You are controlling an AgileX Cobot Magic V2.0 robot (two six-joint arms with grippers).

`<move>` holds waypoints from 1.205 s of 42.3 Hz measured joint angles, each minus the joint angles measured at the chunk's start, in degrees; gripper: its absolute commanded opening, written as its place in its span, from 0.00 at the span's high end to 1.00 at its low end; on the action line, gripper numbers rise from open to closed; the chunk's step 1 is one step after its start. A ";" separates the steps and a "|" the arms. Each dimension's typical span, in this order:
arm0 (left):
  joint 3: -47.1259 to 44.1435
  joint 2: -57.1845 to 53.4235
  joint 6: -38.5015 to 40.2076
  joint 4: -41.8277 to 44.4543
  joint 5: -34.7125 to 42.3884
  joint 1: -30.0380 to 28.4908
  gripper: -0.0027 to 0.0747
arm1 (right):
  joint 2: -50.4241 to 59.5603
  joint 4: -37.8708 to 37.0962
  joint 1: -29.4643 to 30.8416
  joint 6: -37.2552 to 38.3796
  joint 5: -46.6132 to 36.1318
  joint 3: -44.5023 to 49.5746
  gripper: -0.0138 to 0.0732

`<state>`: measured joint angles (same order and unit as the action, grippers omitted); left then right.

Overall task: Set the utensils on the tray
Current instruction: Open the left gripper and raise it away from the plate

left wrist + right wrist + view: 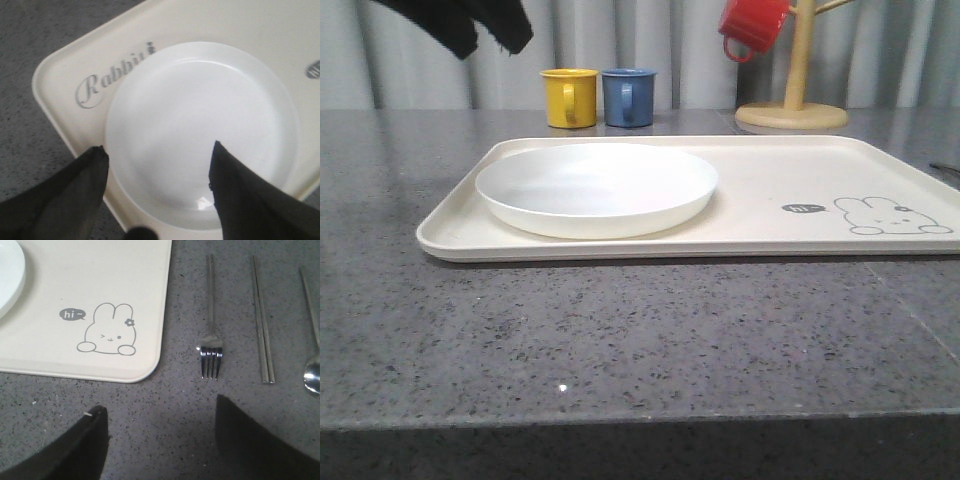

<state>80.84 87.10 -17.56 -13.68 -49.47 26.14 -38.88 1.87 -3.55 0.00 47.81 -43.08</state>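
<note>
Tray: large flat cream rectangular tray (770, 185) with rounded corners and a low rim is lying on the grey speckled stone counter (620, 340); a line-drawn rabbit and "Rabbit" script are showing on it.
Plate: round plain white shallow plate (596, 187) is sitting on the tray's left half.
Fork: slim shiny silver metal fork (210, 330) is lying on the counter just beside the tray's rabbit corner, not touching it.
Chopsticks: pair of thin silver metal chopsticks (262, 320) is lying beside the fork.
Spoon: shiny silver metal spoon (314, 340) is lying further out, partly cut off.
Left gripper (157, 187): hovering over the plate, dark fingers spread apart, holding nothing.
Right gripper (160, 442): hanging above bare counter near the fork, fingers apart, empty.
Background: yellow mug (569, 97) and blue mug (627, 97) are standing side by side behind the tray; red mug (750, 27) is hanging on a wooden mug tree (794, 85).
</note>
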 measured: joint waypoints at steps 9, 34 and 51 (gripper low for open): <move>-5.61 -8.81 14.70 19.37 0.02 13.35 0.40 | 0.00 0.00 0.00 0.00 0.00 0.00 0.28; -26.38 -37.77 20.49 21.31 5.67 18.97 0.40 | 0.00 0.00 0.00 0.00 0.00 0.00 0.28; -29.64 -42.30 20.53 21.25 5.67 19.00 0.40 | -0.11 0.00 0.00 0.00 -0.23 -0.10 0.28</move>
<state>51.20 44.80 2.97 7.56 -43.80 45.14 -38.99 1.87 -3.55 0.00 47.58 -43.18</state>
